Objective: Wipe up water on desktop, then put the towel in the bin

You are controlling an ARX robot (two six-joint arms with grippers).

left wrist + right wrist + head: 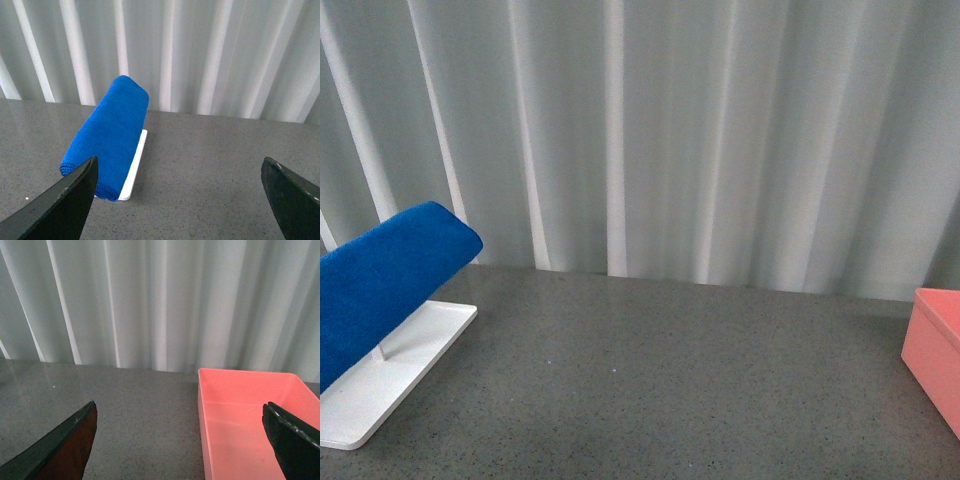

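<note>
The blue towel (380,280) hangs folded over a rack at the left of the dark grey speckled desktop (650,380). In the left wrist view the towel (107,135) lies ahead of my left gripper (180,172), which is open and holds nothing. The salmon-pink bin (938,350) stands at the right edge of the desktop. The right wrist view shows the bin (250,425) empty, with my open right gripper (180,412) short of it. Neither arm shows in the front view. I cannot make out any water on the desktop.
The white rack base plate (380,385) sits under the towel at the left; its edge (134,167) shows beside the towel in the left wrist view. A pale pleated curtain (650,130) closes off the back of the desktop.
</note>
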